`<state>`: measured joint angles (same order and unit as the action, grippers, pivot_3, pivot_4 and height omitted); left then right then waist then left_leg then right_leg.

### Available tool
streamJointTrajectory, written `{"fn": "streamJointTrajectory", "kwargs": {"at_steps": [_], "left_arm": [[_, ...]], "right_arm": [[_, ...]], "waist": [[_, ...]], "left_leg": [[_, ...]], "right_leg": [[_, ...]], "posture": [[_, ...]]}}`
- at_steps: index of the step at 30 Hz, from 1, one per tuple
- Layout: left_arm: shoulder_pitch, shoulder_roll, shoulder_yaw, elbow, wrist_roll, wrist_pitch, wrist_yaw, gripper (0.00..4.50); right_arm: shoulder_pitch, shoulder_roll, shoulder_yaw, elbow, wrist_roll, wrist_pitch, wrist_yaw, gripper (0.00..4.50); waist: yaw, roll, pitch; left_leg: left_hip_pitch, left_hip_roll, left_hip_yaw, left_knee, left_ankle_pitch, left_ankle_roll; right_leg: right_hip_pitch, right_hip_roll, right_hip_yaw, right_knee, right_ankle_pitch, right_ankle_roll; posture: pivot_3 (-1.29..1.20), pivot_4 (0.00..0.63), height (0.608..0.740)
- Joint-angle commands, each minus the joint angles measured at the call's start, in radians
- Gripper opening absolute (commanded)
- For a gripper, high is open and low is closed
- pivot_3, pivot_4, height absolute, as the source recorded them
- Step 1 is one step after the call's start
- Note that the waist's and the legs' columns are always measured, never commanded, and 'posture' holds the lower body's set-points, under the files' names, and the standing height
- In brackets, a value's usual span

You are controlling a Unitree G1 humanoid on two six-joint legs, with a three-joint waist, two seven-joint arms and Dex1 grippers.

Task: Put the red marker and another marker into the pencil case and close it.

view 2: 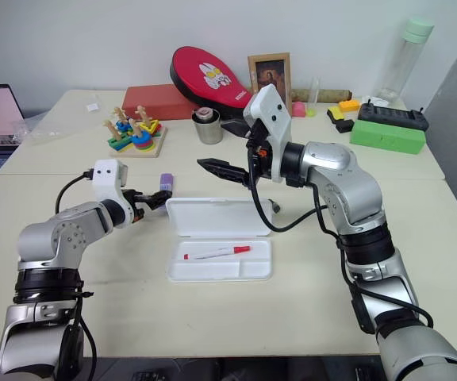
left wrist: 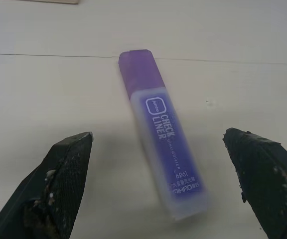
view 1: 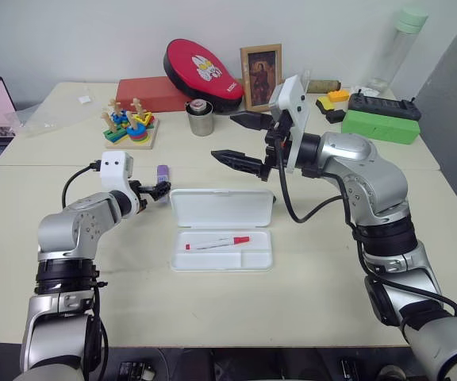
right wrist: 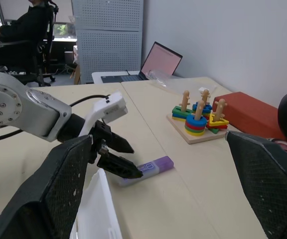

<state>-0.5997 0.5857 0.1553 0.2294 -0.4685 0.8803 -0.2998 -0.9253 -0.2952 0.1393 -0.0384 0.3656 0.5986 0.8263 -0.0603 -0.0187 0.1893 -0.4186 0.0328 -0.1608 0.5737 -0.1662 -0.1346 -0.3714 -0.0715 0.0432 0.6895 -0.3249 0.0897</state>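
Left gripper (left wrist: pixel 158 149) jaws spread wide, low over the surface (view 1: pixel 324 270), pointing at the purple marker (left wrist: pixel 158 139). Marker lies flat on the surface, lengthwise between the two fingertips (left wrist: pixel 66 164), not touching either; cap end points away from the gripper, whitish end toward it. In the right wrist view the fingertips sit at the marker's near end.

Purple marker is just off the open lid's left corner, beside the pencil case (view 1: pixel 222 230), not in it.

Pencil case lies open in the middle of the surface, lid folded back flat. Red marker (view 1: pixel 217 243) already lies in the tray's long compartment, red cap to the right.

Right gripper (view 1: pixel 244 141) jaws also spread, nothing between them, held up in the air above the far side of the case, pointing left. Well apart from both markers.

Behind: wooden stacking toy (view 1: pixel 130 127), metal cup (view 1: pixel 200 117), green box (view 1: pixel 380 125).
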Motion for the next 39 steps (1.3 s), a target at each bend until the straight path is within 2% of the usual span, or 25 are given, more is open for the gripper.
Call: {"fn": "streamJointTrajectory", "kwargs": {"at_steps": [1, 4, 11, 29, 36, 39], "left_arm": [[-0.015, 0.000, -0.038, 0.036, 0.058, -0.026, -0.025, 4.50], [-0.014, -0.005, -0.072, 0.059, 0.094, -0.032, -0.043, 4.50], [-0.016, -0.035, -0.054, 0.070, 0.117, -0.050, -0.059, 4.50], [0.000, -0.053, -0.041, 0.050, 0.163, -0.054, -0.083, 1.29], [0.002, -0.056, -0.039, 0.041, 0.188, -0.116, -0.072, 1.20], [-0.016, -0.047, 0.030, 0.022, 0.190, -0.232, -0.047, 1.20]], "right_arm": [[-0.023, -0.003, -0.017, -0.053, 0.021, -0.011, 0.003, 4.49], [-0.021, -0.005, -0.020, -0.068, 0.041, -0.005, 0.014, 4.49], [-0.016, -0.011, -0.021, -0.082, 0.047, 0.001, 0.016, 4.49], [-0.018, -0.022, -0.017, -0.085, 0.055, 0.005, 0.008, 4.50], [-0.015, -0.032, -0.022, -0.080, 0.059, 0.008, 0.015, 4.50], [-0.010, -0.053, -0.036, -0.085, 0.076, 0.013, 0.032, 4.50]], "waist": [[-0.002, 0.000, 0.000], [-0.003, 0.000, 0.000], [0.000, 0.000, 0.000], [0.002, 0.000, 0.000], [0.002, 0.000, 0.000], [0.003, 0.000, 0.000]], "left_leg": [[0.000, 0.000, 0.000, 0.000, 0.000, 0.000], [0.000, 0.000, 0.000, 0.000, 0.000, 0.000], [0.002, 0.000, 0.000, 0.001, 0.000, 0.000], [0.001, 0.000, 0.000, 0.001, 0.000, 0.000], [0.001, 0.000, 0.000, 0.001, 0.000, 0.000], [0.001, 0.000, 0.000, 0.001, 0.000, 0.000]], "right_leg": [[0.000, 0.000, 0.000, 0.000, 0.000, 0.000], [0.000, 0.000, 0.000, 0.000, 0.000, 0.000], [0.000, 0.000, 0.000, 0.004, 0.000, 0.000], [0.000, 0.000, 0.000, 0.003, 0.000, 0.000], [0.000, 0.000, 0.000, 0.003, 0.000, 0.000], [0.000, 0.000, 0.000, 0.003, 0.000, 0.000]], "posture": [[0.00, 0.150, 0.740], [0.00, 0.150, 0.740], [0.00, 0.150, 0.740], [0.00, 0.150, 0.740], [0.00, 0.150, 0.740], [0.00, 0.150, 0.740]]}}
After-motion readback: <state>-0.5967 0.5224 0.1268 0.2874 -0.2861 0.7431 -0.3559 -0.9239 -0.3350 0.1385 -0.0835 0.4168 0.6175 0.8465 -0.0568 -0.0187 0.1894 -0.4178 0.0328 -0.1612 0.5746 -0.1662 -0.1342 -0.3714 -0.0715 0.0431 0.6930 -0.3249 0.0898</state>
